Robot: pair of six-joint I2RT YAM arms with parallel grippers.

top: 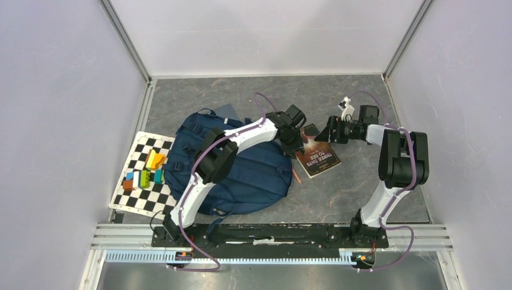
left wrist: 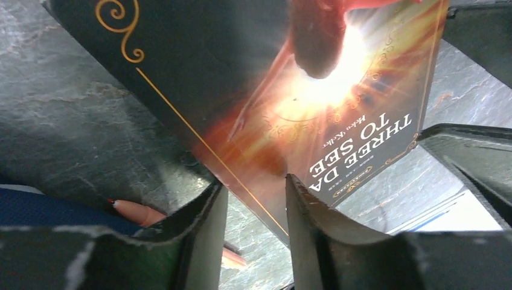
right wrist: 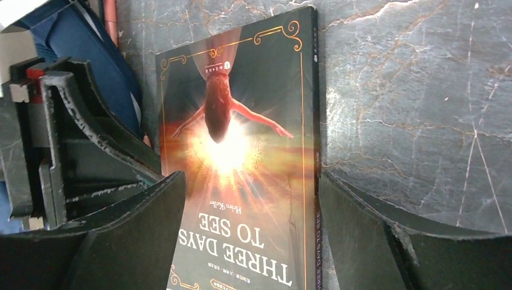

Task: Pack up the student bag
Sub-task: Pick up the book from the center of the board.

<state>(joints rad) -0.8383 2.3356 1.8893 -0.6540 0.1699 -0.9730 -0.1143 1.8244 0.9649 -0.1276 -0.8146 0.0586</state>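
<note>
The student bag, navy blue, lies flat left of centre; my left arm reaches across it. A book titled "Three Days to See" lies to its right. My left gripper is at the book's left edge. In the left wrist view that edge of the book sits between the half-closed jaws of the left gripper, with bare floor showing in the gap. My right gripper hangs over the book's far end. In the right wrist view the right gripper is wide open, its fingers either side of the book.
An orange pencil lies between bag and book and shows beside my left finger. A checkerboard mat with coloured blocks sits left of the bag. A small white bracket sits on the right gripper. Walls enclose three sides.
</note>
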